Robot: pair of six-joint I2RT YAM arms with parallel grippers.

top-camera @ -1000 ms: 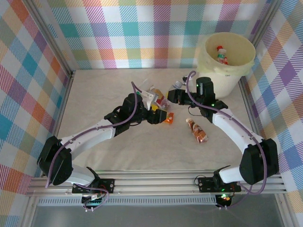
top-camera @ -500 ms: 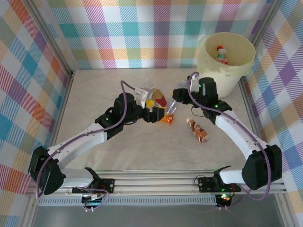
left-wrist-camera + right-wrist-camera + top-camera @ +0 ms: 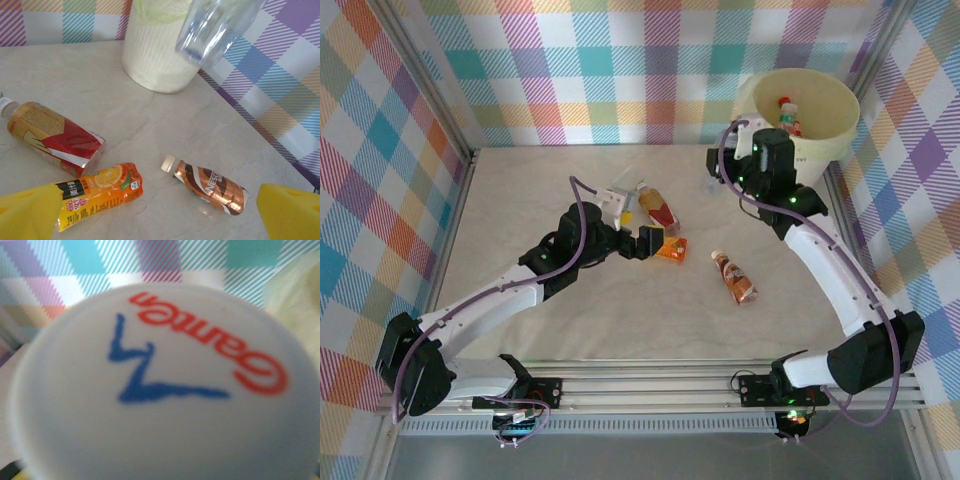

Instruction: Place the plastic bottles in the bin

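The cream bin (image 3: pixel 823 92) stands at the far right corner with bottles (image 3: pixel 787 114) inside. Just left of it my right gripper (image 3: pixel 724 170) is shut on a clear bottle (image 3: pixel 711 184) held above the table. The bottle's white cap (image 3: pixel 160 385) with red lettering sits right against the right wrist camera. My left gripper (image 3: pixel 645 240) is open, its yellow fingers (image 3: pixel 25 212) wide apart over the table. An orange-label bottle (image 3: pixel 97 192) lies by its left finger. A red-label bottle (image 3: pixel 55 137) and a brown bottle (image 3: pixel 210 187) lie nearby.
Plaid walls enclose the table on three sides, and the bin (image 3: pixel 160 55) sits close to the right wall. The raised clear bottle (image 3: pixel 217 30) hangs in front of the bin in the left wrist view. The three lying bottles cluster mid-table.
My left gripper has opened wide and drawn back a little from the orange-label bottle. My right arm has lifted the clear bottle and carried it back toward the bin.
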